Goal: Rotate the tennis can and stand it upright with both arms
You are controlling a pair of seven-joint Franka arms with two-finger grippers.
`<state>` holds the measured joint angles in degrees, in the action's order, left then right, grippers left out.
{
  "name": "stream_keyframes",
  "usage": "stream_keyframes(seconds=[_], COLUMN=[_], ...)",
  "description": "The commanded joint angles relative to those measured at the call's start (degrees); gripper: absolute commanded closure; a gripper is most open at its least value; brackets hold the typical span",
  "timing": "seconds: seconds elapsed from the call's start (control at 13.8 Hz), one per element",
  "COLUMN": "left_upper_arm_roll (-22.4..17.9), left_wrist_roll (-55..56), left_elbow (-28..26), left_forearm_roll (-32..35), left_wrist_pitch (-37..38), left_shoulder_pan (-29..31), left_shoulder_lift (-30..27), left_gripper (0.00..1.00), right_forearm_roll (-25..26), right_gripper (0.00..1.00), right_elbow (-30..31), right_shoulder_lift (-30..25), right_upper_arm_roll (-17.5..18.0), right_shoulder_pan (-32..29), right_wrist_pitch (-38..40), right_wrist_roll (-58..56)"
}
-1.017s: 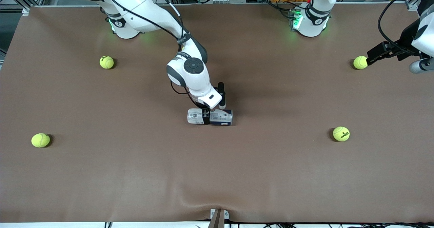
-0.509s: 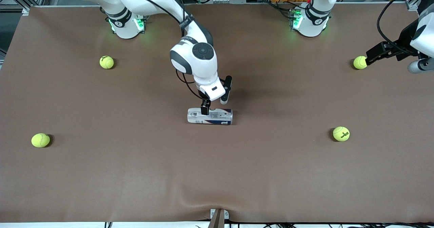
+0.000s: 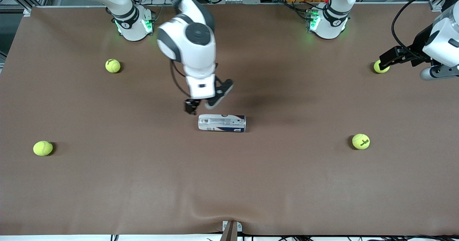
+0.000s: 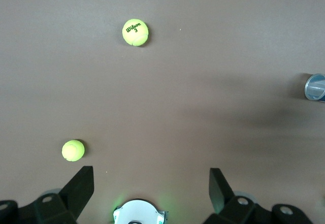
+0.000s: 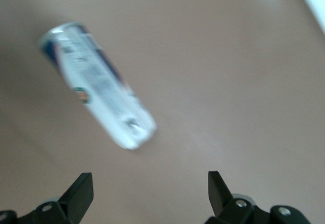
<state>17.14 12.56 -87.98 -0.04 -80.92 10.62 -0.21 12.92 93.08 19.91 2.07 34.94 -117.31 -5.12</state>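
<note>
The tennis can (image 3: 222,123) lies on its side in the middle of the brown table, its length running from one arm's end toward the other's. My right gripper (image 3: 203,103) hangs open high above the table beside the can's end toward the right arm, touching nothing. In the right wrist view the can (image 5: 96,84) lies slantwise ahead of the open right gripper (image 5: 150,191). My left gripper (image 3: 385,60) hovers open at the left arm's end of the table, over a tennis ball. The left wrist view shows the empty left gripper (image 4: 151,186) and the can's end (image 4: 316,87).
Several tennis balls lie around: one (image 3: 380,67) partly under the left gripper, one (image 3: 360,141) nearer the camera, two (image 3: 113,65) (image 3: 43,148) toward the right arm's end. The left wrist view shows two balls (image 4: 135,32) (image 4: 73,150). The cloth ripples (image 3: 215,212) at the near edge.
The right gripper has lifted off the can, where its fingers straddled it, and swung up and toward the right arm's end. The can has not moved. The left arm shifted slightly.
</note>
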Motion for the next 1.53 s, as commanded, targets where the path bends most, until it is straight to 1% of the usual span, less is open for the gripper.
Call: stream_keyframes(seconds=[0.0, 0.07, 0.36, 0.44, 0.51, 0.65, 0.73, 0.87, 1.02, 1.09, 1.31, 1.45], left_upper_arm_roll=[0.6, 0.7, 2.0, 2.5, 3.3, 4.0, 4.7, 5.6, 5.6, 5.7, 6.2, 6.5], left_wrist_roll=[-0.3, -0.3, -0.2, -0.1, -0.1, -0.1, 0.0, 0.0, 0.1, 0.1, 0.1, 0.1], left_elbow=[0.1, 0.1, 0.1, 0.1, 0.2, 0.4, 0.4, 0.5, 0.7, 0.8, 3.0, 3.1], left_forearm_roll=[-0.8, -0.8, -0.8, -0.8, -0.8, -0.9, -0.9, -1.6, -4.0, -4.1, -5.7, -6.9], left_wrist_pitch=[0.2, 0.1, -0.9, -1.3, -1.6, -2.6, -3.1, -4.1, -5.3, -5.6, -6.5, -9.8], left_shoulder_pan=[0.3, 0.2, 0.1, 0.1, 0.1, 0.0, 0.0, -0.1, -0.1, -0.2, -1.7, -2.7], left_shoulder_lift=[0.0, 0.1, 1.4, 2.0, 2.7, 3.9, 4.5, 5.7, 7.2, 8.4, 13.0, 15.3], left_gripper=[0.00, 0.00, 0.00, 0.00, 0.00, 0.00, 0.00, 0.00, 0.00, 0.00, 0.00, 0.00], right_forearm_roll=[-6.6, -7.6, -8.5, -8.8, -10.0, -14.2, -14.9, -14.9, -14.9, -15.1, -16.1, -16.3], right_gripper=[0.00, 0.00, 0.00, 0.00, 0.00, 0.00, 0.00, 0.00, 0.00, 0.00, 0.00, 0.00], right_elbow=[0.6, 0.6, 0.3, 0.2, -0.6, -4.0, -6.7, -9.0, -10.3, -10.4, -10.8, -11.6], right_shoulder_lift=[-4.8, -6.6, -15.1, -16.2, -16.9, -17.9, -17.8, -17.8, -17.8, -17.9, -17.9, -17.9], right_upper_arm_roll=[0.9, 0.9, 1.4, 1.6, 1.7, 0.9, 0.7, 0.0, -1.6, -2.0, -2.0, -2.0], right_shoulder_pan=[-10.6, -14.3, -27.4, -30.2, -32.8, -36.5, -37.9, -38.6, -38.2, -38.3, -39.2, -39.5], right_wrist_pitch=[1.3, 3.3, 14.1, 17.2, 19.4, 26.1, 28.7, 32.0, 35.3, 36.3, 39.3, 39.6], right_wrist_roll=[0.6, 0.5, 0.8, 0.8, 0.8, 0.7, 0.8, 0.9, 2.9, 3.5, 3.6, 3.8])
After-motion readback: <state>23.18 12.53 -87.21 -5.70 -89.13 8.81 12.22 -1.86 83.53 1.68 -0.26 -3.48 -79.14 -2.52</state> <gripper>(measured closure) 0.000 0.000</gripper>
